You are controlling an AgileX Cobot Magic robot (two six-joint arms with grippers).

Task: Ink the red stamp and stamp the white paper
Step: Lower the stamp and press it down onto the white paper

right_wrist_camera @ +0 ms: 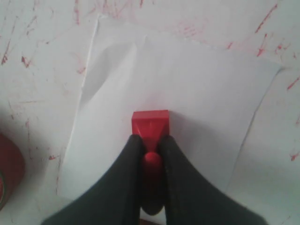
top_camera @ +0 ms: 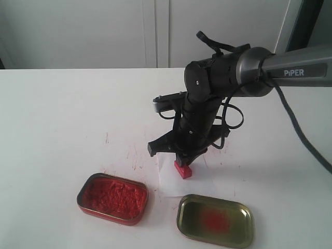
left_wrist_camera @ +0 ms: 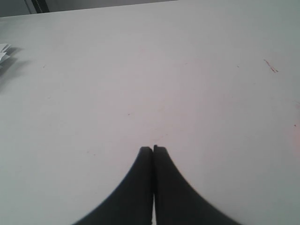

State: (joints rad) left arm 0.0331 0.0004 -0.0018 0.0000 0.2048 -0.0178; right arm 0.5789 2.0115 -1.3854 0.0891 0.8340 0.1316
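The red stamp [top_camera: 183, 169] [right_wrist_camera: 150, 124] stands with its oblong base on the white paper [top_camera: 171, 181] [right_wrist_camera: 187, 93]. My right gripper [top_camera: 182, 160] [right_wrist_camera: 151, 140] reaches down from above and is shut on the stamp's round knob. The paper lies flat, slightly creased, with the stamp near its middle in the right wrist view. My left gripper [left_wrist_camera: 153, 149] is shut on nothing, with only bare white table [left_wrist_camera: 150, 70] in front of it; it does not show in the exterior view.
A rounded tin of lumpy red ink [top_camera: 113, 198] lies at the front left, its edge in the right wrist view [right_wrist_camera: 9, 168]. A gold tin with a red smear [top_camera: 216, 220] lies front right of the paper. Red scratch marks [top_camera: 136, 158] fleck the tabletop.
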